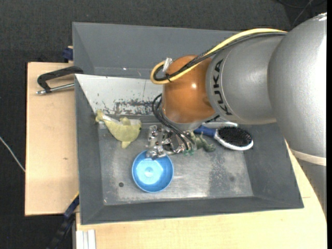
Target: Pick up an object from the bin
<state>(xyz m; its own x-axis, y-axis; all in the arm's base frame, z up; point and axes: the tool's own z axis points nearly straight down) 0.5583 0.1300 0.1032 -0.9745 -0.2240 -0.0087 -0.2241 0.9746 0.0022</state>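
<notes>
Camera view: gripper [165,145] low in the bin, spread or closed impossible to tell; just below it, perhaps touching, blue round dish [152,173]; probably light, stiff, slick plastic; best pinched across the thin rim, not the smooth centre.

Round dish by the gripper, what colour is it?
The dish is blue, seen in camera view.

Bright light fr. above; white glare on bin [111,88] rear wall; shadow under arm [249,82].
</notes>
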